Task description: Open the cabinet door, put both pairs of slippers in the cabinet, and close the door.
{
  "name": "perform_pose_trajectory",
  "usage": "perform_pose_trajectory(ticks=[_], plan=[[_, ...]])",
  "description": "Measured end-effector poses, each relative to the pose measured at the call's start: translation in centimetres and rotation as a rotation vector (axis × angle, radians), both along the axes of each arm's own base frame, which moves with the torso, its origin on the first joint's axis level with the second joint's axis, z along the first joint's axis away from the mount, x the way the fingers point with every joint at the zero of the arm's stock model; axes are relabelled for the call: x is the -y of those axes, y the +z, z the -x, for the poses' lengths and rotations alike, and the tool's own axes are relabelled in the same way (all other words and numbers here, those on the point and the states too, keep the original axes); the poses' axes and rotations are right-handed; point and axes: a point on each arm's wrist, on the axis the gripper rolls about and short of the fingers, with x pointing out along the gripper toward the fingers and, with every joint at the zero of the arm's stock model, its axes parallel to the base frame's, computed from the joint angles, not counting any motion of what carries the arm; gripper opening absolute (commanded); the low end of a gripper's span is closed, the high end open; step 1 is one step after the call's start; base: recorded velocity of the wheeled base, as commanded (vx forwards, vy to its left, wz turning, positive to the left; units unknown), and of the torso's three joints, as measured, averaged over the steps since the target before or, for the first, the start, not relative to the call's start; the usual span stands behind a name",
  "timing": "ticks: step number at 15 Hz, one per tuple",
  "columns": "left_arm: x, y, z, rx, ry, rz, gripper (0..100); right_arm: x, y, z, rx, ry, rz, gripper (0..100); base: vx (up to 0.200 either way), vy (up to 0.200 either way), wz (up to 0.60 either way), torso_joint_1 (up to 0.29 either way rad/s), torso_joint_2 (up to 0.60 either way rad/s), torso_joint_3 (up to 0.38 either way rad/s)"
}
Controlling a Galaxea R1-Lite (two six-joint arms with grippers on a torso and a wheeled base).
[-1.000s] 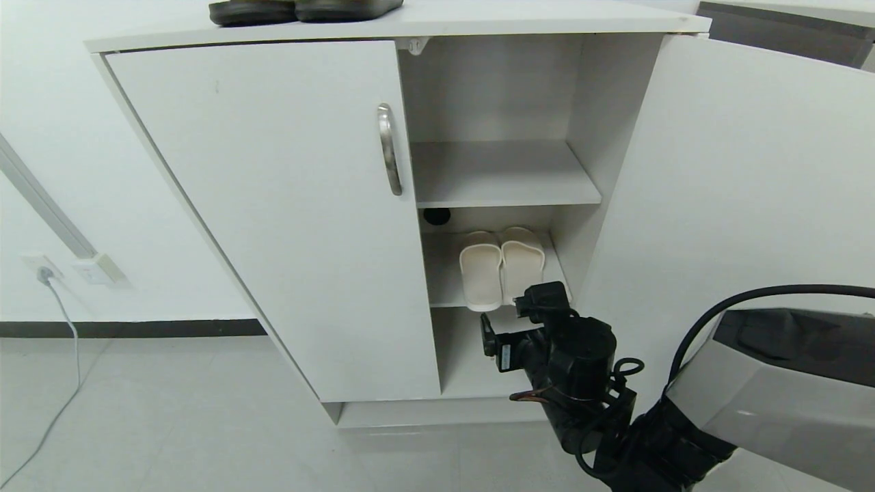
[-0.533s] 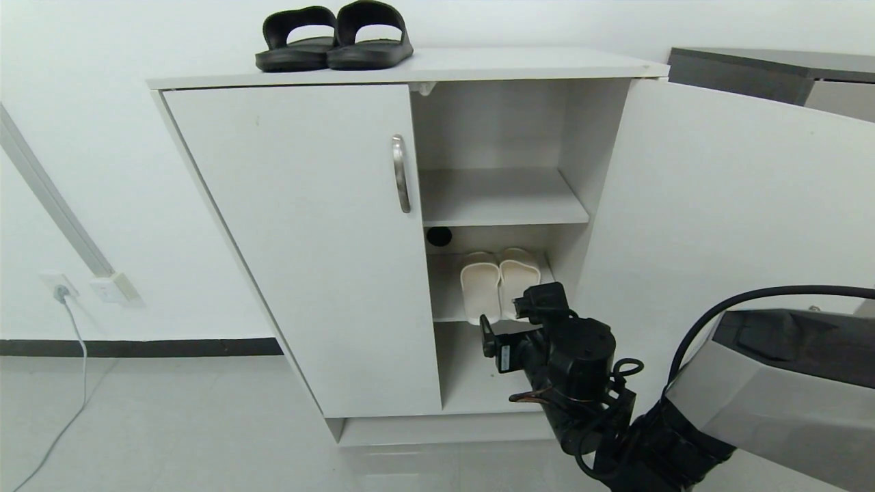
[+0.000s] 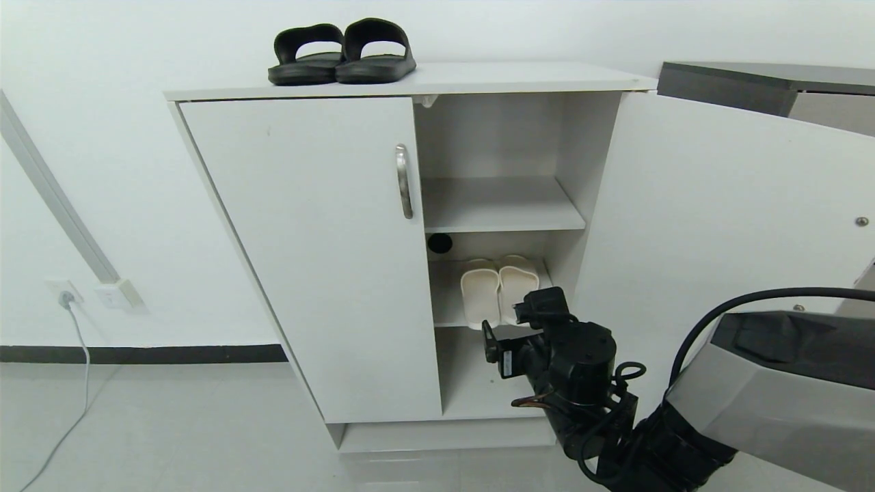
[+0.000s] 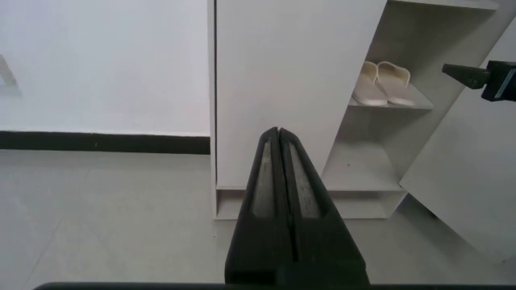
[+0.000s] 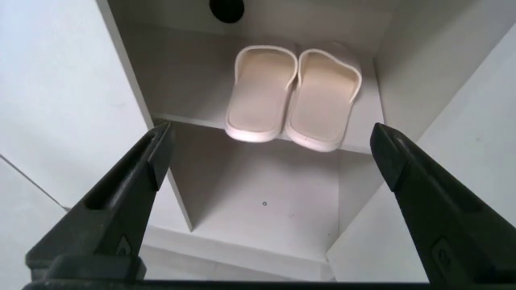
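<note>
Against white wall (image 3: 102, 137), cabinet door (image 3: 718, 225) open: cream slippers (image 3: 499, 290) shelved, black slippers (image 3: 342, 51) on top; right gripper (image 5: 272, 135) spread, left gripper (image 4: 278, 137) closed.

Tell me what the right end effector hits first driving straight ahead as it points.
Probably the near ends of the white slippers, overhanging the edge of the middle shelf; the open right end effector frames them, though depth is unclear.

Top (image 3: 513, 74): black slippers (image 3: 342, 55) lie side by side toward its left end.
Middle shelf (image 3: 448, 304): white slippers (image 3: 499, 290) lie side by side, touching, their near ends at the front edge.
Floor (image 3: 171, 424): the cabinet (image 3: 307, 260) stands against the wall; a cable (image 3: 61, 424) trails at left.
</note>
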Motion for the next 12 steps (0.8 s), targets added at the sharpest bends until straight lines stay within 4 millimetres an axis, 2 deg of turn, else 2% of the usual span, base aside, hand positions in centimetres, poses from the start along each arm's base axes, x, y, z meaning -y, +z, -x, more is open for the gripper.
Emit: perform_pose_trajectory(ticks=[3, 12], plan=[[0.00, 0.00, 0.00, 0.000, 0.000, 0.000, 0, -0.02, -0.36, -0.06, -0.005, -0.001, 0.010, 100, 0.000, 0.000, 0.00, 0.000, 0.00, 0.000], [0.00, -0.02, 0.00, -0.001, 0.000, 0.001, 0, 0.01, -0.82, -0.21, -0.013, -0.005, 0.018, 100, 0.000, 0.200, 0.00, 0.003, 0.00, 0.003]])
